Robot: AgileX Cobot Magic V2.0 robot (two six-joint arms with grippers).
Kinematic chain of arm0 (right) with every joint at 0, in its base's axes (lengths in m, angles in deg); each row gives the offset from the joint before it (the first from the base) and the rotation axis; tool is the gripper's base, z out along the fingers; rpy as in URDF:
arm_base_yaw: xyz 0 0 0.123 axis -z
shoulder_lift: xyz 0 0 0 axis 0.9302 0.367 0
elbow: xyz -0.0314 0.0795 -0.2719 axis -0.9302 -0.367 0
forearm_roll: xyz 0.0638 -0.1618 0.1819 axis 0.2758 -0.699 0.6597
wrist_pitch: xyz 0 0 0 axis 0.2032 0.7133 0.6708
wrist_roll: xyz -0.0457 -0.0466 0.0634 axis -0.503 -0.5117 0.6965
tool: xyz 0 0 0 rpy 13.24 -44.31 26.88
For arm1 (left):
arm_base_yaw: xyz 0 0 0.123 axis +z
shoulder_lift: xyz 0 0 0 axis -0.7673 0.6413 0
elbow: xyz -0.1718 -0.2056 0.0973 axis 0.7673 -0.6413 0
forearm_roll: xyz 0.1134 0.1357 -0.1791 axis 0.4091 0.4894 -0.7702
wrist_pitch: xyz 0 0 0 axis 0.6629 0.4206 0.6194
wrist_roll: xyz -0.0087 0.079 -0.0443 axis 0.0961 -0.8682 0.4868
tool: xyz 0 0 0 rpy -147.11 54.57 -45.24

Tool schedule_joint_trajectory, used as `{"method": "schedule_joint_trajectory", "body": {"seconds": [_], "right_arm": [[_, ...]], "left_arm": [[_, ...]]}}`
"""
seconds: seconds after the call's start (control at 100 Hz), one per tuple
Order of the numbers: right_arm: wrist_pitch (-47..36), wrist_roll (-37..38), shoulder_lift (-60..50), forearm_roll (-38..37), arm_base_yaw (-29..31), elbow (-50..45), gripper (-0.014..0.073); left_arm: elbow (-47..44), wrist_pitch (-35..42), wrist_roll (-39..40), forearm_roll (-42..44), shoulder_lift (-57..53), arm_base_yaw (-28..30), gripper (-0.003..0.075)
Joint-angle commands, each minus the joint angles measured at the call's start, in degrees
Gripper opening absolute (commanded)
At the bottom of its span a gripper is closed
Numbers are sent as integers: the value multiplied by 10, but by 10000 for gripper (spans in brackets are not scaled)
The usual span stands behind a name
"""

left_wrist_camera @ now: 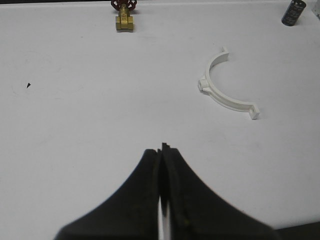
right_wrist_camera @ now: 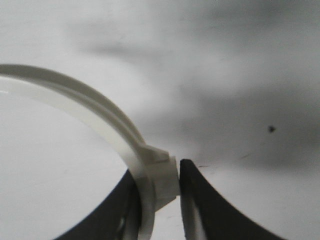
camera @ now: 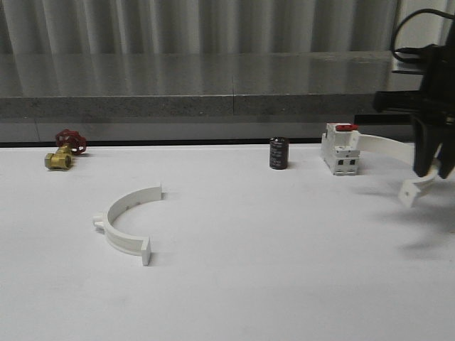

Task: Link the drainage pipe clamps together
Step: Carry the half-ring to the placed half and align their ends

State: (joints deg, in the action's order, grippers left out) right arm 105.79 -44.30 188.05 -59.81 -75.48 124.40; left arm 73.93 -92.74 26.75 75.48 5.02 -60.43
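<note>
We hold one half-ring (camera: 398,153) off the table (camera: 284,284) in our right gripper (camera: 432,169), out at about three o'clock in the front view, its jaws pinched on the band near the lug, as the right wrist view shows (right_wrist_camera: 152,180). We judge the grip sits there so both end tabs stay free for mating. This held piece runs roughly across the scene, one end reaching toward the white breaker with the red top (camera: 341,150) and the other tab hanging lower, near eight o'clock from the gripper. The second half-ring (camera: 128,222) lies flat on the table at about eight o'clock, well apart from the first; its open side faces right and a little away, toward the held piece, so its chord runs near to far. That facing suits a straight approach, we think. Our left gripper (left_wrist_camera: 162,150) hovers over bare table with its jaws pressed together on nothing. A brass valve (camera: 64,149) and a dark cylinder (camera: 279,153) stand farther back.
</note>
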Motion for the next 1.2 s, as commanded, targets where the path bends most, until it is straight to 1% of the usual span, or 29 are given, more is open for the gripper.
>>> {"method": "schedule_joint_trajectory", "body": {"seconds": [0.0,0.21,0.34,0.5,0.64,0.76,0.89,1.19], "right_arm": [[5,47,-34,6,-43,16,143],[-25,168,-30,2,-149,16,143],[-37,221,-16,2,-189,18,143],[-30,264,17,2,-226,50,143],[-26,288,49,2,-253,93,143],[-4,292,85,-1,-266,136,143],[2,299,119,-5,-280,182,143],[29,307,178,-7,-295,269,143]], "left_arm": [[14,34,-1,-1,5,1,-21],[14,34,-1,-1,5,1,-21],[14,34,-1,-1,5,1,-21],[14,34,-1,-1,5,1,-21],[14,34,-1,-1,5,1,-21],[14,34,-1,-1,5,1,-21],[14,34,-1,-1,5,1,-21],[14,34,-1,-1,5,1,-21]]}}
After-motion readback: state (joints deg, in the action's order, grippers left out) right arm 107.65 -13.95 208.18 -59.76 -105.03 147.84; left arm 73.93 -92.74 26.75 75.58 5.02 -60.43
